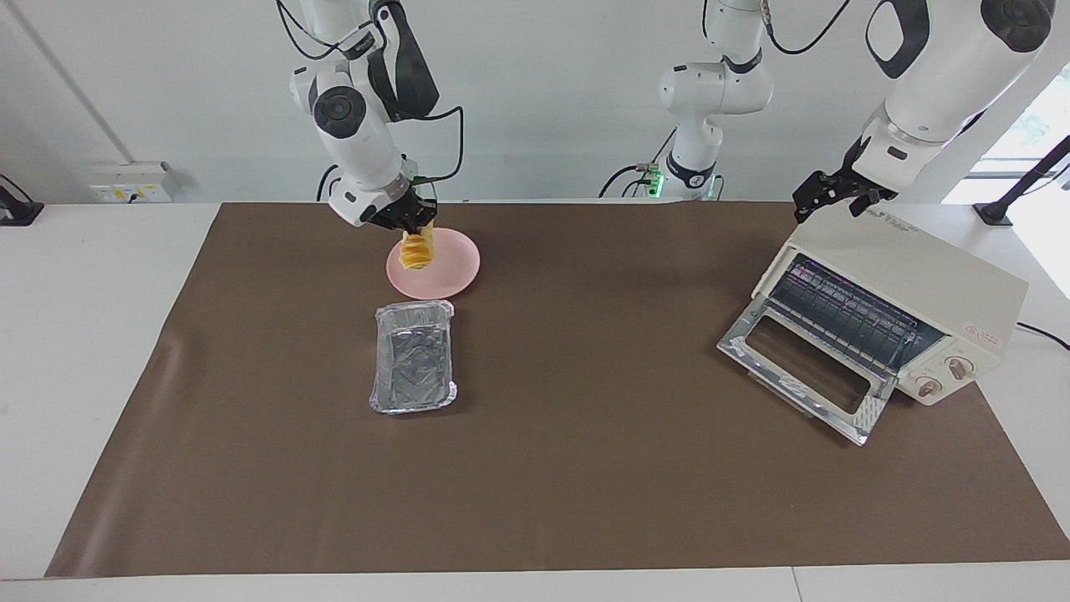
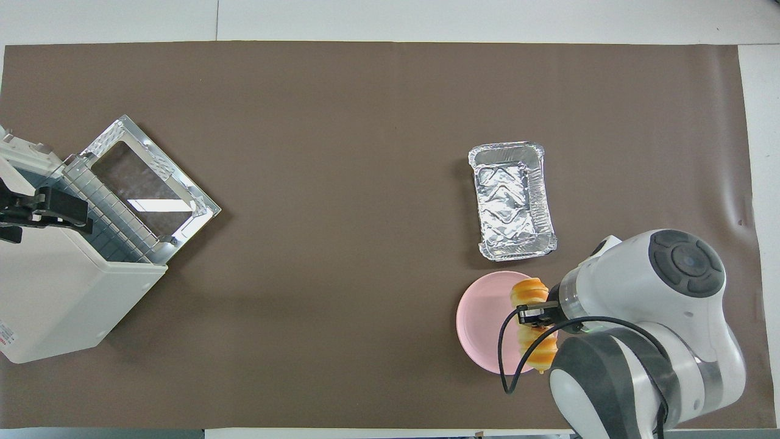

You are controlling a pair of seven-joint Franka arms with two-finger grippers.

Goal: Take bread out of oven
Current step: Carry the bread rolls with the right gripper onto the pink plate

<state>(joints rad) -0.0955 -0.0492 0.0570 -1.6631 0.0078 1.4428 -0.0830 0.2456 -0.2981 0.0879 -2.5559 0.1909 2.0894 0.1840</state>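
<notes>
My right gripper is shut on the bread, a golden-yellow ridged loaf. It holds the loaf flat over the pink plate, a little above the plate. In the overhead view the right gripper grips the bread mid-length over the plate. The cream-white oven stands at the left arm's end of the table. Its glass door is folded down open and the wire rack shows bare. My left gripper hovers over the oven's top, and also shows in the overhead view.
A crinkled silver foil tray lies empty beside the plate, farther from the robots; it also shows in the overhead view. A brown mat covers the table. The open oven door juts out over the mat.
</notes>
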